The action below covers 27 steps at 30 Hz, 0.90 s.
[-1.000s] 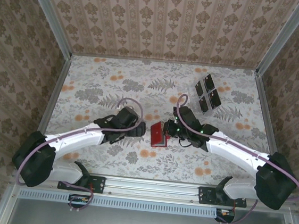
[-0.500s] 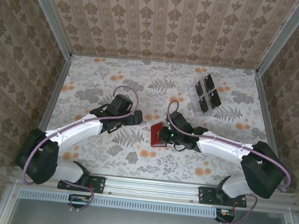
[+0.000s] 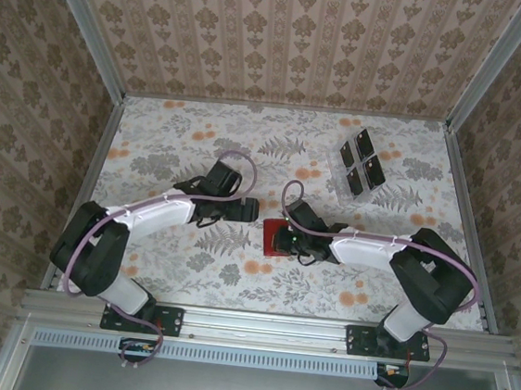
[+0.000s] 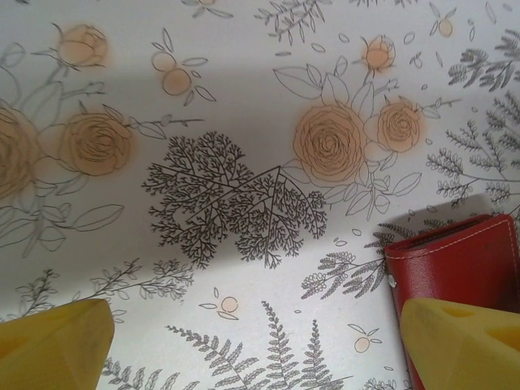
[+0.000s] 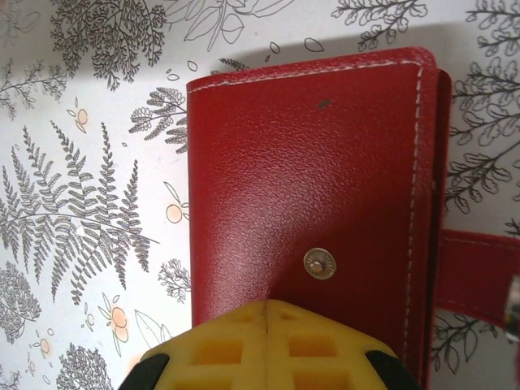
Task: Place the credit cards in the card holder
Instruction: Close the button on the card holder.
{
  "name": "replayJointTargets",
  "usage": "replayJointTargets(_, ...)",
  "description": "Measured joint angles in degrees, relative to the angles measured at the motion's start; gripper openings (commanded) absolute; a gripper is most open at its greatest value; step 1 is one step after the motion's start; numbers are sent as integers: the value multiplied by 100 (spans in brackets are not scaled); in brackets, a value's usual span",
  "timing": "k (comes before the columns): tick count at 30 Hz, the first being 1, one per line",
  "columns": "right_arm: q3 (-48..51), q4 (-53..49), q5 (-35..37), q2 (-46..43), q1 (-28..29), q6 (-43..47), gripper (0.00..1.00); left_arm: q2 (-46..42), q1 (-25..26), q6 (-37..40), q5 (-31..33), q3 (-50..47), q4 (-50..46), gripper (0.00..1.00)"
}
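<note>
Jaws clenched, the right gripper [image 5: 268, 345] sits over the card holder [image 5: 309, 162]; the left gripper [image 4: 258, 345] gapes alongside. Best pin it firmly.

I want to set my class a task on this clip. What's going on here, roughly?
A folded red card holder lies in the middle of the table. The right pincer, shut, sits over its cover, perhaps pressing on it. The left pincer hangs open just beside it. The dark credit cards lie in a clear tray at the far right, none picked up yet.
</note>
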<state>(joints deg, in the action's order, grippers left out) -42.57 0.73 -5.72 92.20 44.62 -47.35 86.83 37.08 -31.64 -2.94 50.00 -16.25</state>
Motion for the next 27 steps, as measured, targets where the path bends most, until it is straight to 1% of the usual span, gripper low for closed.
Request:
replayJointTargets(14, 162, 348, -192, 17, -116, -66, 0, 640, 275, 83, -435, 229, 455, 100)
replayJointTargets(23, 232, 496, -269, 17, -160, -83, 0, 896, 424, 81, -457, 337, 505, 100)
replayJointTargets(27, 245, 522, -293, 17, -164, -85, 0, 1069, 494, 83, -323, 490, 444, 100)
